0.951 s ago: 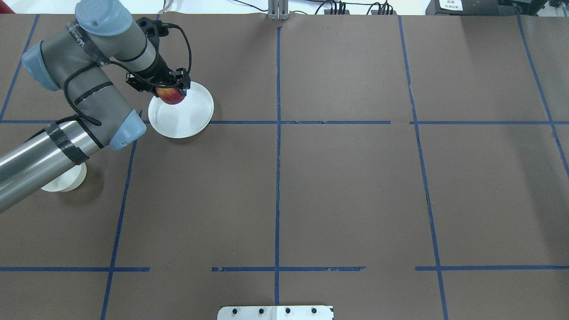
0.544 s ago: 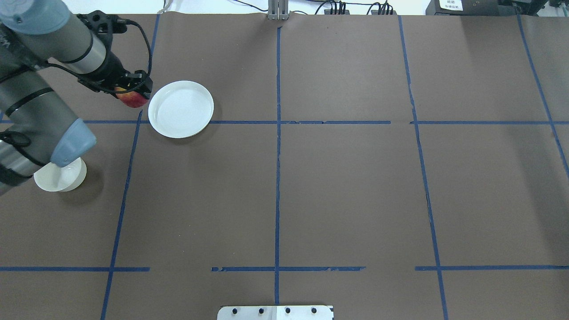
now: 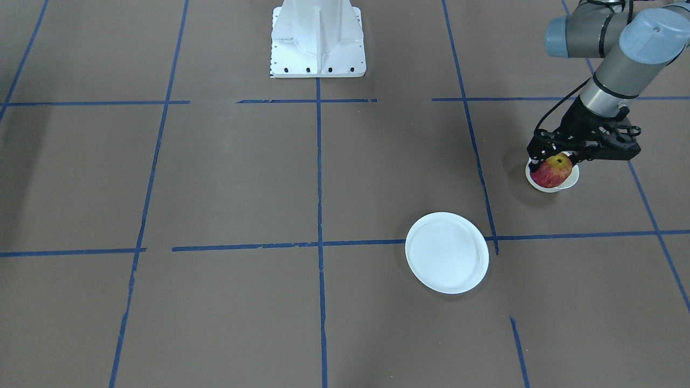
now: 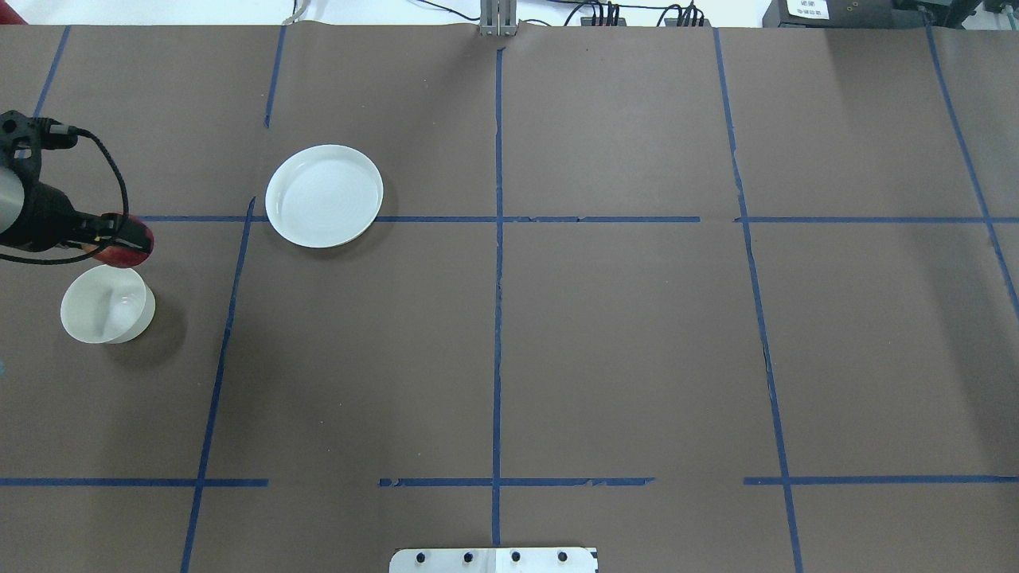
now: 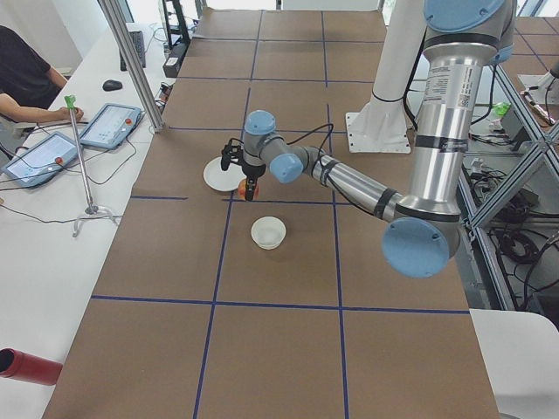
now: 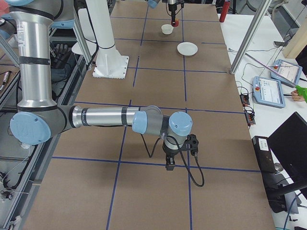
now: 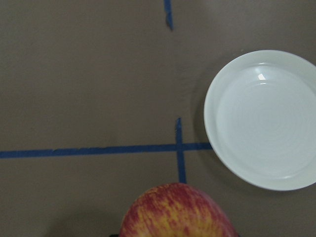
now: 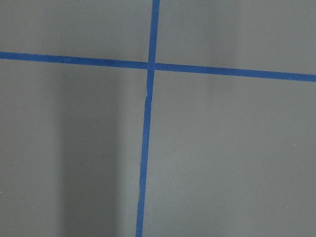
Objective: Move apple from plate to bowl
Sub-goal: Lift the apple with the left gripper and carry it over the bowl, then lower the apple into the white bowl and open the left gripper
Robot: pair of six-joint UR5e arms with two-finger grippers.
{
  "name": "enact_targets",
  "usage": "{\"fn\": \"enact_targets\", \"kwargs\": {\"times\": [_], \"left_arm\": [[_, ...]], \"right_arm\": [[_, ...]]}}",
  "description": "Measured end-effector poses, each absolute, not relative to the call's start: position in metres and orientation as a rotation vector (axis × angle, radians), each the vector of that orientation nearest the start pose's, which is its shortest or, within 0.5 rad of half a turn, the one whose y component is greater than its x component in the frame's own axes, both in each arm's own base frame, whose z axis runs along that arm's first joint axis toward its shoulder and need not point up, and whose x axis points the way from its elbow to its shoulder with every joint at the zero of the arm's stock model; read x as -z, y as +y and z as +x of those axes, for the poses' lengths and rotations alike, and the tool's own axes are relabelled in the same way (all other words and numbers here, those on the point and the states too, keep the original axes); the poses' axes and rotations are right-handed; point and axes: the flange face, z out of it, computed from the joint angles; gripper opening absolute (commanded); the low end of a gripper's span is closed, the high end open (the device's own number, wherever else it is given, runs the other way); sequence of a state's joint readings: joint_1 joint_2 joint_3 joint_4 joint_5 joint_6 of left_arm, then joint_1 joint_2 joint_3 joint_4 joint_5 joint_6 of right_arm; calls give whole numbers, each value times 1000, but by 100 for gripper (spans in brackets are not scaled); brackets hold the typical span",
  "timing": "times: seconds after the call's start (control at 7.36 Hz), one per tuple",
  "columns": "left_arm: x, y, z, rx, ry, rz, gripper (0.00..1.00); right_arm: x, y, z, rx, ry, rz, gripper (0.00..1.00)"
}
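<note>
This was a robotics lab, not a home or kitchen. The long table was covered in brown paper marked into a grid with blue tape. Two industrial arms, one near the left-end camera and another near the right-end one, rose from a white bolted pedestal. Aluminium frame posts stood at the table's edge. On a white side desk lay touchscreen control pendants with red stop buttons and a computer mouse, where a seated person in a black shirt worked. Bundled cables ran along the far edge, and a dark monitor stood nearby.
</note>
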State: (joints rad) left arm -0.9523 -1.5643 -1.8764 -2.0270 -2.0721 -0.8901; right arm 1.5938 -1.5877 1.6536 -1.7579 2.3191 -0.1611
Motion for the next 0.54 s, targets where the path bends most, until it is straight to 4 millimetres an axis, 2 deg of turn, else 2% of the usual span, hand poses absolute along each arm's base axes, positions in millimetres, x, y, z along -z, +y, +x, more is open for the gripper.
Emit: {"fn": "enact_targets", "kwargs": {"times": [0.27, 0.54], "left_arm": [[-500, -449, 217, 87, 841, 184, 0], [-521, -451, 222, 99, 820, 152, 0]], "right_arm": [[-646, -473, 76, 86, -755, -46, 100], [-646, -473, 76, 86, -755, -46, 100]]}}
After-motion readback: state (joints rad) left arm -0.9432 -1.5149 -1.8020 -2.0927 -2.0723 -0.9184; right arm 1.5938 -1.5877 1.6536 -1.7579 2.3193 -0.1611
